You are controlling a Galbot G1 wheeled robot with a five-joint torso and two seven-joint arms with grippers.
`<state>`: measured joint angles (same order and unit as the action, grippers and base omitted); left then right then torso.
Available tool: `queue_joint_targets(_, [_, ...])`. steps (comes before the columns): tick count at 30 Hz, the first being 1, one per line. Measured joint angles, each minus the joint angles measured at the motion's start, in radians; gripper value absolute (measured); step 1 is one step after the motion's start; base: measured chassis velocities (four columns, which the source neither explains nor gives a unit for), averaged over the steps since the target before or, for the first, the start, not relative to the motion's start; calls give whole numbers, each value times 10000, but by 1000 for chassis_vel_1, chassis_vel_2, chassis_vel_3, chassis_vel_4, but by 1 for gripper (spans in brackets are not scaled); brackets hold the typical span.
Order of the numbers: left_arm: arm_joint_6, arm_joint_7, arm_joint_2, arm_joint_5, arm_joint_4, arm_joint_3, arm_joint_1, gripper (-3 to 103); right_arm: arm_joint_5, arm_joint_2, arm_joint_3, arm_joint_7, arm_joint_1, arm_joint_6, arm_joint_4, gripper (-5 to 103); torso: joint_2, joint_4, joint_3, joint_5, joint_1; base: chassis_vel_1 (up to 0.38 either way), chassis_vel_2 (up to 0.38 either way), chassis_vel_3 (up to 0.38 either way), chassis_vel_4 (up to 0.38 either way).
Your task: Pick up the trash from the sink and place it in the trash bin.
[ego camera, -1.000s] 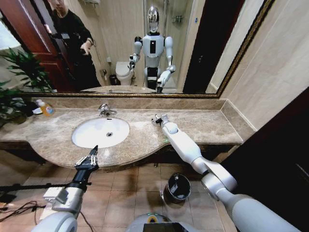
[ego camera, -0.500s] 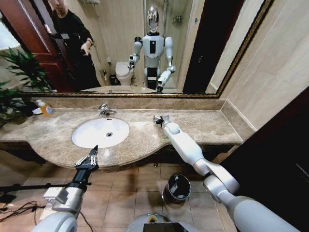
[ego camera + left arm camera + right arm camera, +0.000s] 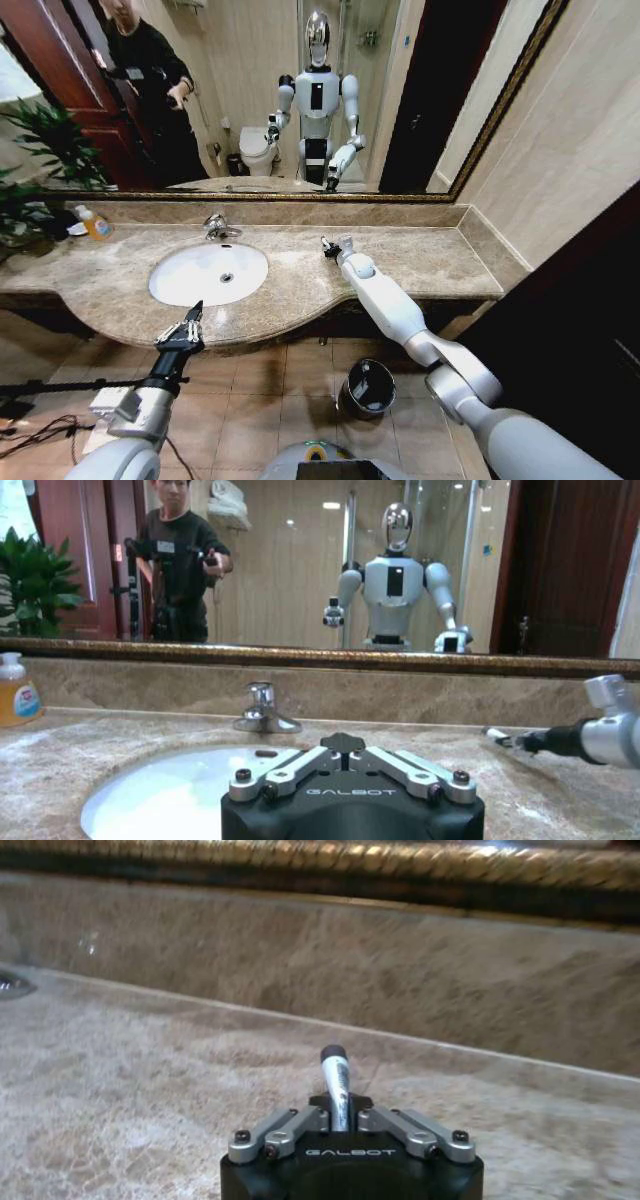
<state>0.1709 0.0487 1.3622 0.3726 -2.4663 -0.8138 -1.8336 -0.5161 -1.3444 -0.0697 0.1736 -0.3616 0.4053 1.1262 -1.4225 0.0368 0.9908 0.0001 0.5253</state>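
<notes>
**Right gripper holds a tube above the surface**

The right gripper (image 3: 326, 246) is stretched out over the marble surface (image 3: 430, 262), to the right of the sink (image 3: 208, 274) and near the backsplash. Its jaws are clamped on a small tube (image 3: 334, 1081) with a dark cap, which sticks out forward between them; in the right wrist view the tube points toward the back wall, with bare marble under it. From the left wrist view the same gripper (image 3: 512, 741) shows off to the side, its tip carrying the small piece above the surface.

The left gripper (image 3: 183, 327) hangs at the front edge of the surface, just before the sink's near rim, with its jaws together and nothing in them. In its wrist view the gripper (image 3: 346, 744) faces the faucet (image 3: 264, 710) across the white basin.

The bin (image 3: 369, 388) stands on the tiled floor below the surface, under the right arm, well apart from the tube. A soap bottle (image 3: 95, 224) sits at the far left of the surface.
</notes>
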Motion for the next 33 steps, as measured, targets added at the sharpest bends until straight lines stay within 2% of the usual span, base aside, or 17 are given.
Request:
queue_joint_targets(2, [0, 0, 0, 0, 0, 0, 0, 0, -99, 114, -6, 89, -75, 13, 217, 12, 0, 1, 0, 1, 0, 0, 0, 0, 0])
queue_joint_targets(4, [0, 0, 0, 0, 0, 0, 0, 0, -538, 746, -18, 408, -513, 158, 1354, 2, 0, 0, -2, -1, -1, 0, 0, 0, 0])
queue_joint_targets(6, [0, -1, 0, 0, 0, 0, 0, 0, -930, 1350, -1, 685, -1034, 258, 2401, 2, 0, -1, -1, 2, -1, 0, 0, 0, 0])
queue_joint_targets(7, [0, -1, 0, 0, 0, 0, 0, 0, -930, 1350, -1, 685, -1034, 258, 2401, 2, 0, -1, -1, 2, -1, 0, 0, 0, 0])
queue_joint_targets(9, [0, 0, 1, 0, 0, 0, 0, 0, -1207, 2024, 201, 803, -1737, 305, 3647, 2, 0, -1, -3, 1, -2, 0, 0, 0, 0])
queue_joint_targets(10, [0, 0, 1, 0, 0, 0, 0, 0, -1207, 2024, 201, 803, -1737, 305, 3647, 2, 0, -1, -3, 1, -2, 0, 0, 0, 0])
queue_joint_targets(14, [0, 5, -1, 0, 0, 0, -1, 0, -1329, 3349, 1221, 699, -3572, 36, 6009, 2, -1, 1, -5, 0, -3, 0, 0, 0, 0])
queue_joint_targets(15, [0, 5, -1, 0, 0, 0, -1, 0, -1329, 3349, 1221, 699, -3572, 36, 6009, 2, -1, 1, -5, 0, -3, 0, 0, 0, 0])
queue_joint_targets(19, [0, 1, 1, 0, 0, 0, 0, 0, -1325, 4371, 2007, 673, -5501, -262, 7755, 2, -3, -2, -6, 3, -4, 0, 0, 0, 0])
queue_joint_targets(23, [0, -1, 0, 0, 0, 0, 0, 0, -1317, 4706, 2341, 706, -6454, -308, 8491, 2, -3, -3, -5, 0, -5, 0, 0, 0, 0])
queue_joint_targets(29, [0, 0, 0, 0, 0, 0, 0, 0, -996, 4787, 2806, 688, -7757, -347, 8952, 2, -3, 5, -5, -1, -3, 0, 0, 0, 0])
queue_joint_targets(33, [0, 0, 0, 0, 0, 0, 0, 0, 78, 4281, 4160, 281, -9879, -762, 9103, 2, -3, 1, -5, 2, -4, 0, 0, 0, 0])
